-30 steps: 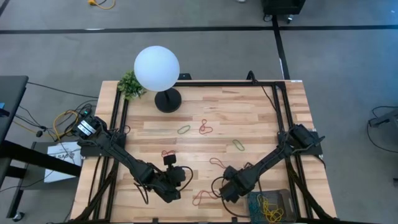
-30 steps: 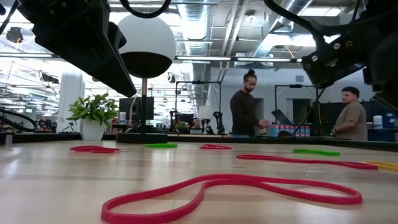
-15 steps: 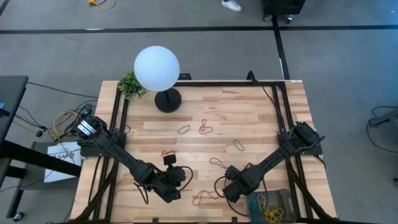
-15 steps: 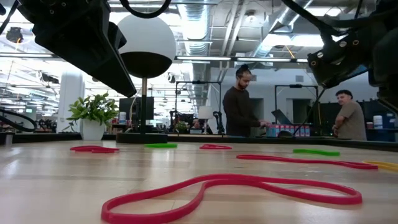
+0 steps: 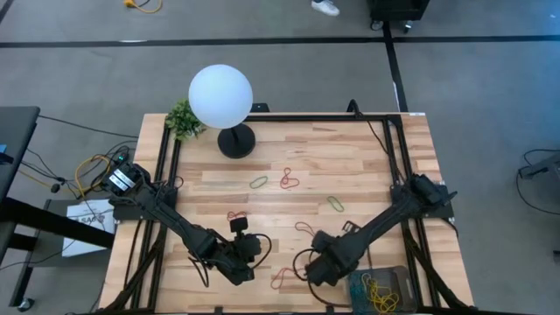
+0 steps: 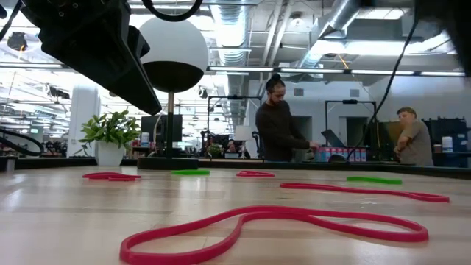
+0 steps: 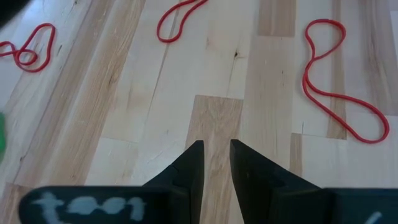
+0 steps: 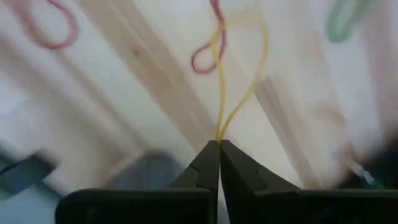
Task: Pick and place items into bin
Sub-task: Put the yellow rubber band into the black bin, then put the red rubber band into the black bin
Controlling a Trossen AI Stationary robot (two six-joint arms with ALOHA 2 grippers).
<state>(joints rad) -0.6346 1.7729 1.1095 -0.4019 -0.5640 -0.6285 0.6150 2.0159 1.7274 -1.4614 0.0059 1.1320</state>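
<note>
My right gripper (image 8: 219,147) (image 5: 311,269) is shut on a yellow rubber band (image 8: 239,81), just left of the bin (image 5: 398,273), a dark mesh tray at the front right holding more yellow bands (image 5: 378,290). My left gripper (image 7: 216,149) (image 5: 255,247) hovers over bare wood at the front left. Its fingers stand slightly apart with nothing between them. A red band (image 5: 284,278) (image 6: 272,224) lies flat between the two grippers. More red bands (image 5: 289,179) and green bands (image 5: 336,204) lie across the middle of the table. My right gripper pinches one end of the yellow band's loop (image 8: 219,135) between its two fingertips. The two strands run away from the tips and spread into an open loop. Whether the far end rests on the wood I cannot tell.
A white globe lamp on a black base (image 5: 221,98) and a small green plant (image 5: 184,118) stand at the far left. Black rails (image 5: 389,140) run along the table's sides. In the low view, people (image 6: 278,121) stand in the room behind.
My right arm has risen, and its links have left the right side of the low view. The bands on the table lie as before.
</note>
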